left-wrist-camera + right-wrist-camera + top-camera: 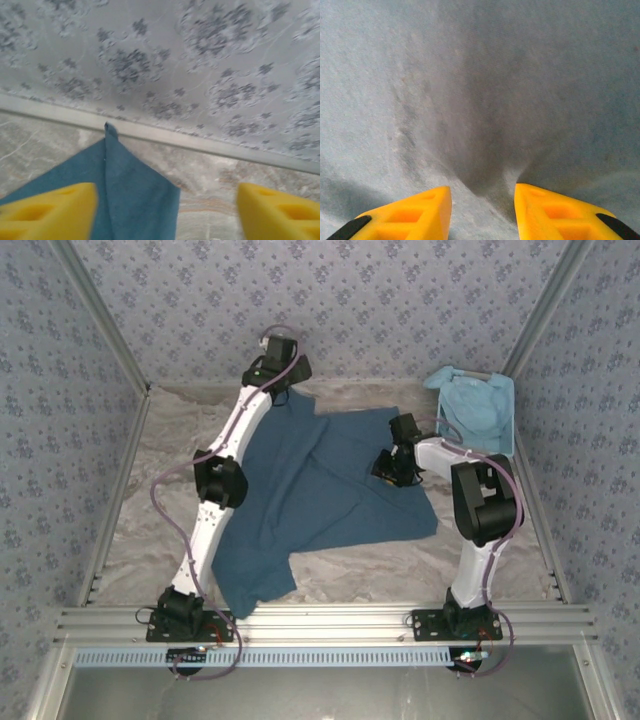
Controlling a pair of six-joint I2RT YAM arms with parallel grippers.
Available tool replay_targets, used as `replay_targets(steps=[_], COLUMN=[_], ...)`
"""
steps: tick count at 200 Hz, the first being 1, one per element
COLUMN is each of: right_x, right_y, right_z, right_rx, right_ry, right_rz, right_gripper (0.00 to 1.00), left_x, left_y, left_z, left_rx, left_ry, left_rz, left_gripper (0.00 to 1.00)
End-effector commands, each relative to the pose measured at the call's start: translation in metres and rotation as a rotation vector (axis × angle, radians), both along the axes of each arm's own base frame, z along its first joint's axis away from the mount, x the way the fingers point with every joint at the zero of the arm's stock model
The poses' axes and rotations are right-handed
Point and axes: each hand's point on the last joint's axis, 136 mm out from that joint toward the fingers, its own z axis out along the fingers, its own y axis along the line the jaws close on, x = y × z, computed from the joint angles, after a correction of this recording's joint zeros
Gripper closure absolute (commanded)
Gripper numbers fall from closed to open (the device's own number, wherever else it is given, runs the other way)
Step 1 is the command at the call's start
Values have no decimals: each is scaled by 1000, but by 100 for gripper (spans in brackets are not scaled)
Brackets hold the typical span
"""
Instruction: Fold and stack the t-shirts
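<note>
A dark teal-blue t-shirt [320,490] lies spread over the middle of the table. One pointed corner of it [130,195] reaches the far edge. My left gripper [280,370] hovers over that corner; it [165,215] is open wide, nothing between the yellow fingers [55,210]. My right gripper [392,465] rests on the shirt's right part. In the right wrist view its jaws [482,215] stand partly apart, with a puckered crease of the cloth [480,90] running down between them. A paler sky-blue t-shirt [470,405] lies bunched at the far right.
The pale shirt sits in a light-blue plastic basket [508,415] against the right wall. Patterned walls enclose the table on three sides, with a metal rail [200,142] along the far edge. Bare marbled tabletop [140,530] shows to the left and front right.
</note>
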Motion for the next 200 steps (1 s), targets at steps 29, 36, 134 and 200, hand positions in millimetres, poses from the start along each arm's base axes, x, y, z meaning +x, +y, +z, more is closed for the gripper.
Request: replay_targets(steps=[29,36,134,200], right_x=[1,2,62,86], right_y=[-14,-15,-12,-29], right_z=[35,39,11,-20], right_rx=[-15,-17,10,-49], right_ry=[-50,-58,-55,37], right_rz=[-47,-46,-24,-97], right_gripper=[57,56,57,57], left_x=[-69,-72,-63,-55], left_y=[68,68,110,192], left_z=[-34,-42,-158,-183], left_rx=[28,2,-159,-189], left_ry=[376,398,614,634], left_rz=[103,90,213,357], left_gripper=[26,30,51,53])
